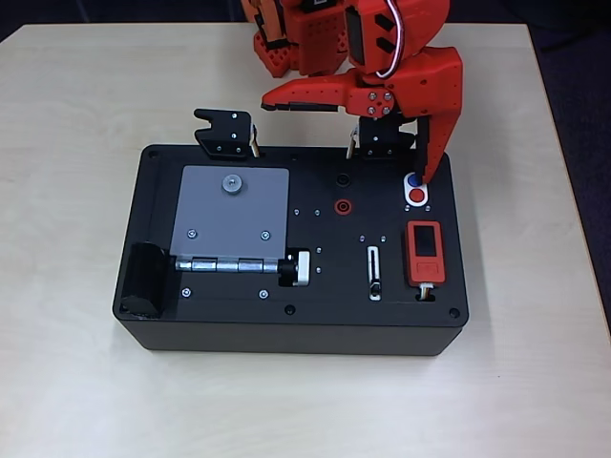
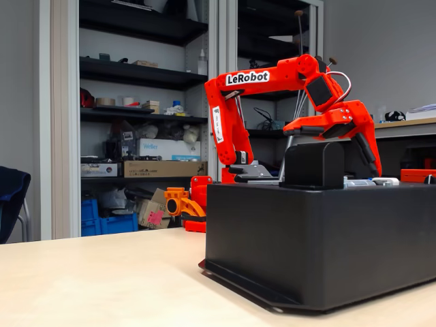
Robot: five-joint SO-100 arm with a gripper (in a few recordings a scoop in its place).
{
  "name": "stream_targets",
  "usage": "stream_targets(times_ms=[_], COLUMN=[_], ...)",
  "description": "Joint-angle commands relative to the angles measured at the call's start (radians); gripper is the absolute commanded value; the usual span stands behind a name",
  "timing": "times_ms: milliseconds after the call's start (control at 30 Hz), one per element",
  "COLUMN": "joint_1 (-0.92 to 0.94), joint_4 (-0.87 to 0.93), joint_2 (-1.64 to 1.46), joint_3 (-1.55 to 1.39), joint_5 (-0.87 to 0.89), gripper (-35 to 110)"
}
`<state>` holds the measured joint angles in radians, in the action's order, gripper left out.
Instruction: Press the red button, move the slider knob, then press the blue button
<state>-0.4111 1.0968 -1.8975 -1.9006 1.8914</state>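
Overhead view
Pincer: your red gripper [image 1: 382, 143] stands wide apart, one finger [image 1: 305, 95] stretched out to the left over the table, the other finger [image 1: 434, 148] pointing down at the black box [image 1: 296, 324]; nothing between them.
Blue button: you see the blue button [image 1: 412, 181] right at the tip of the downward finger, touching or nearly so; you cannot tell which.
Red button: the red button [image 1: 417, 197] lies just below the blue one in the shared white bezel [image 1: 425, 191], clear of the finger.
Slider knob: the slider knob [image 1: 375, 286] sits near the lower end of its slot [image 1: 373, 262], well apart from the pincer, left of the orange-red module [image 1: 425, 253].

Fixed view
Pincer: the gripper [image 2: 351, 133] hangs over the far end of the black box [image 2: 320, 245], one finger [image 2: 371, 153] angled down behind its top edge.
Buttons and slider: hidden from you behind the box rim.
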Motion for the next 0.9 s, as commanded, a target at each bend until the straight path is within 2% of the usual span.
stream_targets(times_ms=[0,867], joint_1=[-0.012,-0.009], joint_4=[0.006,-0.029], joint_2=[-0.032,-0.071], joint_3=[-0.009,-0.074], joint_5=[0.012,-0.002], gripper=[102,102])
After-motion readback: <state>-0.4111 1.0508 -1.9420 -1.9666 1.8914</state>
